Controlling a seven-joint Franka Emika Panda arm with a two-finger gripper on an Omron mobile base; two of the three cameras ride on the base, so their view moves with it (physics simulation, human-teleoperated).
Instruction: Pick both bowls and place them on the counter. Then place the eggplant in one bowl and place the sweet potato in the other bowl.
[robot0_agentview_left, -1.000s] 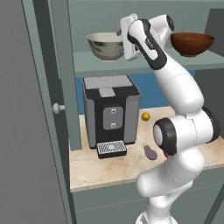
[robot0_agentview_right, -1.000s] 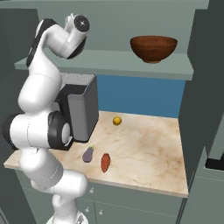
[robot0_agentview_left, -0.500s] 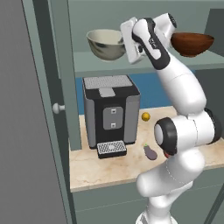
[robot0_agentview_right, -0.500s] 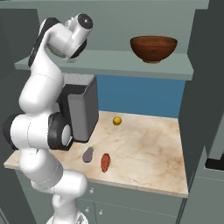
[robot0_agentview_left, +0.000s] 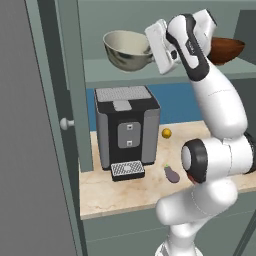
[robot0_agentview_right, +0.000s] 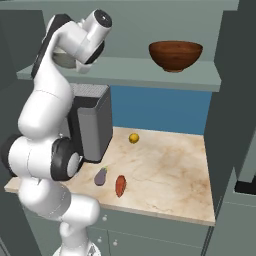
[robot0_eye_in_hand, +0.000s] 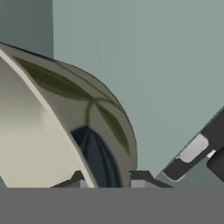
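The grey-beige bowl (robot0_agentview_left: 128, 50) hangs tipped up, coming off the grey-green shelf (robot0_agentview_left: 150, 72), because the fingers (robot0_eye_in_hand: 139, 183) pinch its rim (one inside, one outside) and carry it. Below, on the worktop (robot0_agentview_right: 165, 175), the eggplant (robot0_agentview_right: 101, 176) and sweet potato (robot0_agentview_right: 120, 185) lie just beside each other, waiting. The dark wooden bowl (robot0_agentview_right: 175, 55) stands farther right on the shelf, not picked yet.

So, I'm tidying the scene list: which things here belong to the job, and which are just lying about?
Job: grey-beige ceramic bowl, gripped at its rim by the gripper; dark reddish-brown wooden bowl; purple eggplant; orange-red sweet potato; beige marble counter.
Lying about: grey coffee machine; small yellow ball.
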